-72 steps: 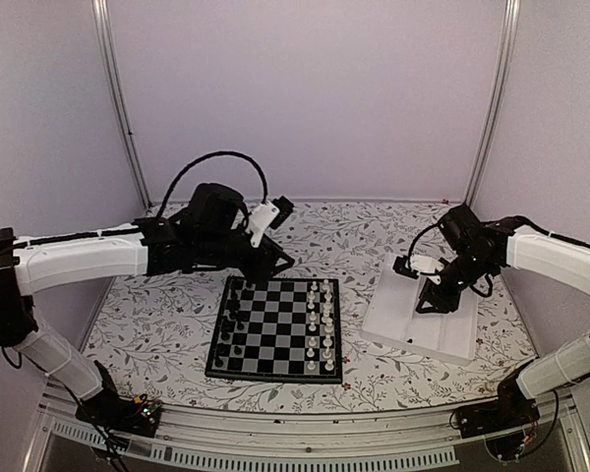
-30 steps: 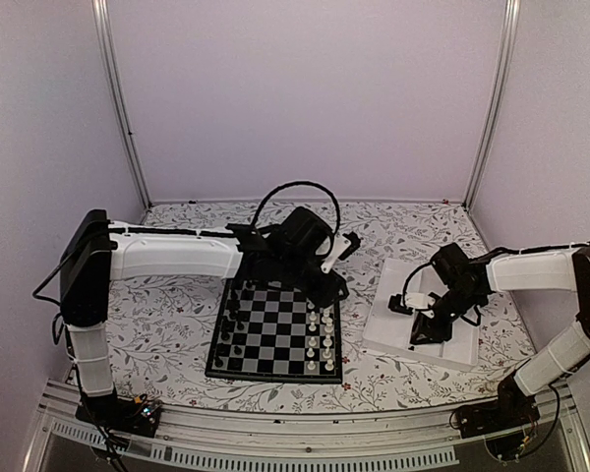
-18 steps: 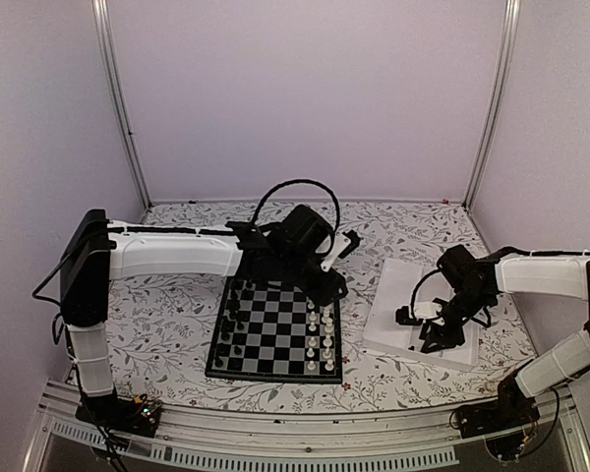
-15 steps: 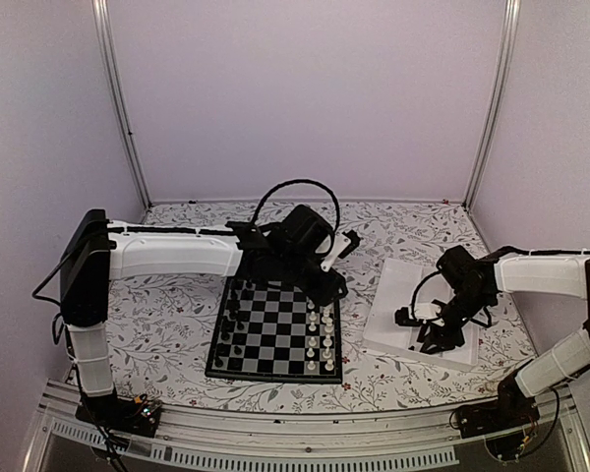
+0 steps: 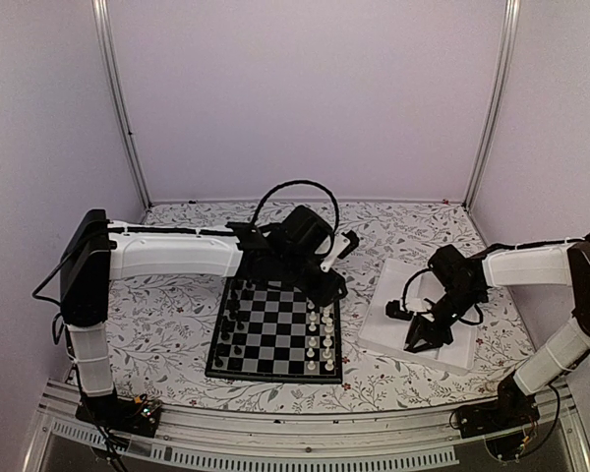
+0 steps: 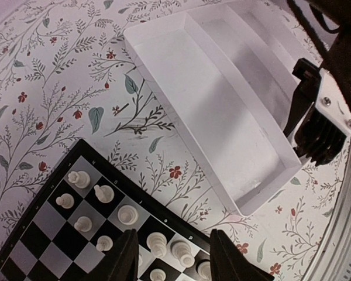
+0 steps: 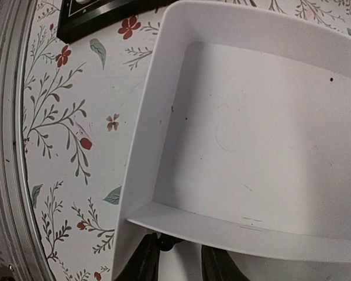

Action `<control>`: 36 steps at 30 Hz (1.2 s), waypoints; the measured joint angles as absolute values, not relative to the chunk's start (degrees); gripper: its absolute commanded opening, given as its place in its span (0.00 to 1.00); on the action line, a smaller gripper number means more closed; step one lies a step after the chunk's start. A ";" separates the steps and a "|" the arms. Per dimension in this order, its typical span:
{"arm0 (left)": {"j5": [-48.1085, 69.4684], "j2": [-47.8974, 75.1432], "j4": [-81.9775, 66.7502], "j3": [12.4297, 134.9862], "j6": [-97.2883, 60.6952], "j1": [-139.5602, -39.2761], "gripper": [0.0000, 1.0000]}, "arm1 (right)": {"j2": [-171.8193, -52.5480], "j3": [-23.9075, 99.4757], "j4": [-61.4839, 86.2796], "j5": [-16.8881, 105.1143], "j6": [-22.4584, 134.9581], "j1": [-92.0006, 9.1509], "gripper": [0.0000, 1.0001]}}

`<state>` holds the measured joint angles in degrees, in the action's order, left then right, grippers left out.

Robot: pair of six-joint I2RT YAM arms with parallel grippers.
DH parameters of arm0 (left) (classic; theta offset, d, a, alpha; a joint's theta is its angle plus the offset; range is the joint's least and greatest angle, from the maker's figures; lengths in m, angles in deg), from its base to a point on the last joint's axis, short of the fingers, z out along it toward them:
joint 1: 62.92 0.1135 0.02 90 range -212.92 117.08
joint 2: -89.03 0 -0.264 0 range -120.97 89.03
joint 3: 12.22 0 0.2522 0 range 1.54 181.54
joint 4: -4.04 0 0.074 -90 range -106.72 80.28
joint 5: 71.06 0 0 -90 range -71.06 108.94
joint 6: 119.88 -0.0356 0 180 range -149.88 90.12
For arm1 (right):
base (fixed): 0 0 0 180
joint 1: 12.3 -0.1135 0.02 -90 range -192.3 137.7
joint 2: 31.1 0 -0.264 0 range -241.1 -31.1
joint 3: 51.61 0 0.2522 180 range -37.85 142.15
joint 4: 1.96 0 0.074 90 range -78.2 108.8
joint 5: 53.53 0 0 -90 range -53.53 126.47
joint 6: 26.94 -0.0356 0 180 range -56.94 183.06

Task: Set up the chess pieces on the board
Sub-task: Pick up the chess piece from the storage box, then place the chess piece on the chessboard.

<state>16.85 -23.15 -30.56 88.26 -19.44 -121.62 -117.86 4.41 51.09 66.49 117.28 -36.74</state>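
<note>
The left white-and-black robot arm (image 5: 167, 254) reaches across a flower-printed tablecloth (image 5: 157, 315) to the far right corner of the small square chessboard with black and pale grey checks (image 5: 265, 372), which lies flat on the cloth in the middle of the table. Tiny black chess pieces (image 5: 231, 324) stand in the two columns along the board's left side, and tiny white chess pieces (image 5: 323, 334) stand in the two columns along its right side. The left gripper (image 6: 172, 240) hangs above that white-piece corner with its fingers partly open and nothing between them. Just right of the board lies a white rectangular plastic tray (image 6: 205, 105), divided lengthwise into compartments. The right gripper (image 7: 180, 257) is low in the near end of this tray, pointing down at its floor. Its fingers stand apart, and a small dark piece (image 7: 165, 242) sits between them, close against one finger and clear of the other. Too little of it shows to tell what kind of piece it is.
</note>
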 measured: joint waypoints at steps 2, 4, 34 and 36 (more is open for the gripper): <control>16.85 -23.15 -30.54 88.21 -19.29 -121.62 0.44 | -118.43 4.72 50.70 66.43 116.52 -36.74 0.16; 16.85 -23.15 -30.49 88.15 -19.22 -121.62 0.44 | -118.76 4.80 50.26 66.34 115.73 -36.77 0.09; 30.06 8.98 -34.97 66.57 -17.17 -109.24 0.47 | -122.02 42.81 61.45 60.59 107.73 -52.85 0.04; 30.10 12.74 -34.99 63.62 -15.99 -107.85 0.47 | -125.82 46.27 61.04 60.48 106.55 -55.63 0.04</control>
<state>30.10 12.74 -34.99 63.62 -15.99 -107.85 -125.82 46.27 61.04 60.48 106.55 -55.63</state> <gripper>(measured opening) 0.464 0.054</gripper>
